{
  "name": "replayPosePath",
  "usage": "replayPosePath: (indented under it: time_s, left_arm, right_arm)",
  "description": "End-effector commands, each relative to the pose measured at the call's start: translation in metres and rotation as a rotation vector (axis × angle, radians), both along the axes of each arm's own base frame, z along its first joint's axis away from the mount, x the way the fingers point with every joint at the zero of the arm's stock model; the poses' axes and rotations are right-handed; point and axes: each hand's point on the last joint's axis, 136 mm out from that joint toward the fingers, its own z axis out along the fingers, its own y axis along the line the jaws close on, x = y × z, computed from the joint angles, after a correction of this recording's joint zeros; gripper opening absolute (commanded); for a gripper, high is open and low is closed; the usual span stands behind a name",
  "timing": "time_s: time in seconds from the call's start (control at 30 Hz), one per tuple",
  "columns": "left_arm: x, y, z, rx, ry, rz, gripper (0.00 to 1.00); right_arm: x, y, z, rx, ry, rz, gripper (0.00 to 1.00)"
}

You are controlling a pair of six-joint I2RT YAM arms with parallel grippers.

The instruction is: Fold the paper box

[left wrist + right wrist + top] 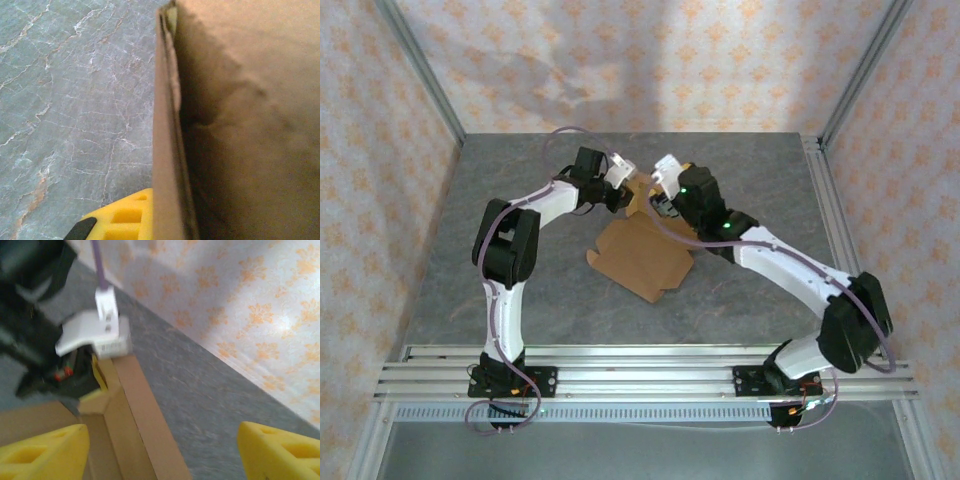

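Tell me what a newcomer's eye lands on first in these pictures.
The partly folded brown cardboard paper box lies mid-table on the grey marbled table, both arms meeting over its far edge. The left gripper is shut on a raised wall of it. The right gripper hangs open beside, its yellow fingers wide apart.

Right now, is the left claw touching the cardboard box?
Touching. In the left wrist view, a yellow finger of the left gripper lies flush against the paper box, no gap.
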Motion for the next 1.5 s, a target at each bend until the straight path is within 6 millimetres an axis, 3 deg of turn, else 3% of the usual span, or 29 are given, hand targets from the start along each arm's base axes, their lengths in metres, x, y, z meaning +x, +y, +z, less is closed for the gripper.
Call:
replayPosePath:
  time_s: [0.0,0.13,0.27,0.47,0.7,0.9,1.1,1.47]
  left_arm:
    - [0.001,-0.009,0.033,-0.015,-0.119,0.013,0.06]
    - [-0.007,-0.013,0.037,-0.009,-0.165,0.024,0.06]
    - [-0.015,-0.020,0.036,-0.005,-0.192,0.040,0.06]
    - [-0.025,-0.034,0.026,0.056,-0.229,0.077,0.06]
    - [-0.041,-0.048,0.007,0.106,-0.237,0.090,0.07]
    - [-0.048,-0.056,0.000,0.101,-0.228,0.096,0.07]
    - [-0.050,-0.059,0.002,0.084,-0.207,0.089,0.09]
    - [-0.052,-0.072,0.000,0.053,-0.180,0.074,0.12]
  right_arm:
    - [0.002,-0.004,0.023,0.352,0.124,-0.059,0.77]
    - [0.030,-0.039,0.025,0.587,0.256,-0.247,0.73]
    - [0.047,-0.055,0.002,0.735,0.485,-0.301,0.72]
    - [0.041,-0.047,-0.043,0.662,0.748,-0.280,0.72]
    - [0.038,-0.039,-0.082,0.632,0.873,-0.253,0.70]
    - [0.037,-0.041,-0.098,0.663,0.894,-0.251,0.67]
    - [0.037,-0.047,-0.111,0.672,0.912,-0.255,0.57]
    - [0.023,-0.032,-0.139,0.640,1.028,-0.151,0.59]
